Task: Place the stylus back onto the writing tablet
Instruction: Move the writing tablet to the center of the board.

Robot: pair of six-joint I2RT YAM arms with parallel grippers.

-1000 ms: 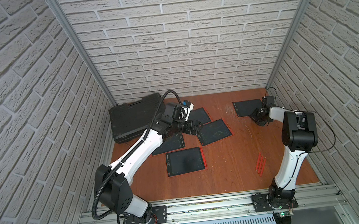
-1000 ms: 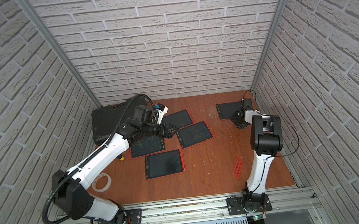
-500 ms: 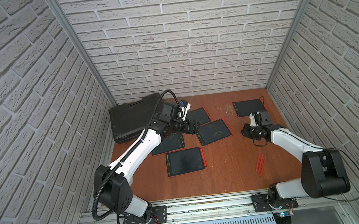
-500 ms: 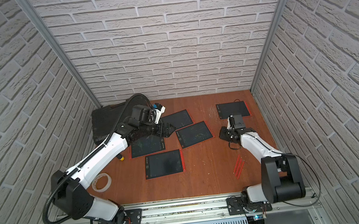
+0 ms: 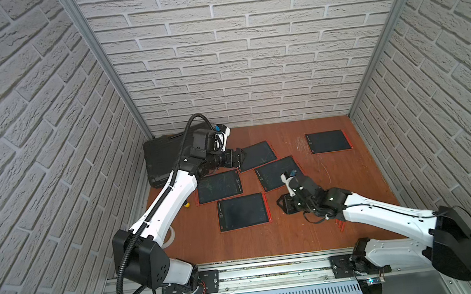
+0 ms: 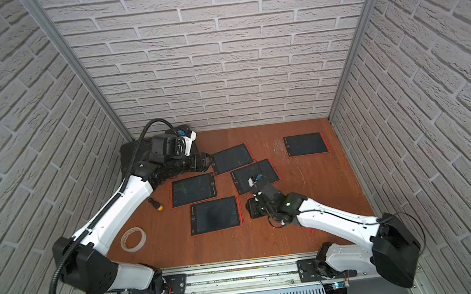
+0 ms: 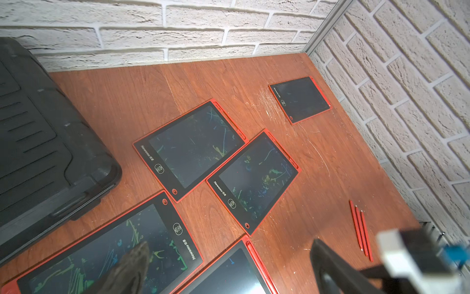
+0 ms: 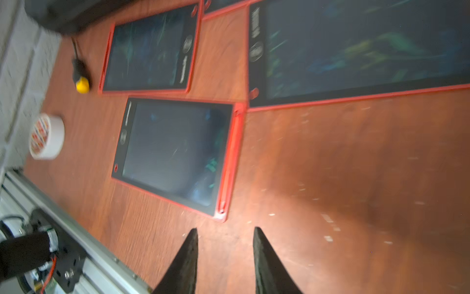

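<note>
Right fingers (image 8: 187,262) stand apart above bare tabletop (image 8: 330,165), near tablet (image 8: 167,150) corner.

The reddish-brown wooden tabletop (image 5: 270,241) carries four red-framed black writing tablets (image 5: 242,212) clustered mid-surface, and a fifth tablet (image 5: 327,141) lies apart near the far right corner. A black ribbed plastic case (image 5: 163,162) fills the far left corner. By the left wall lie a white tape roll (image 6: 133,239) and a yellow-ended black tool (image 6: 156,204). Three thin red styluses (image 7: 361,229) lie side by side on the right.
</note>
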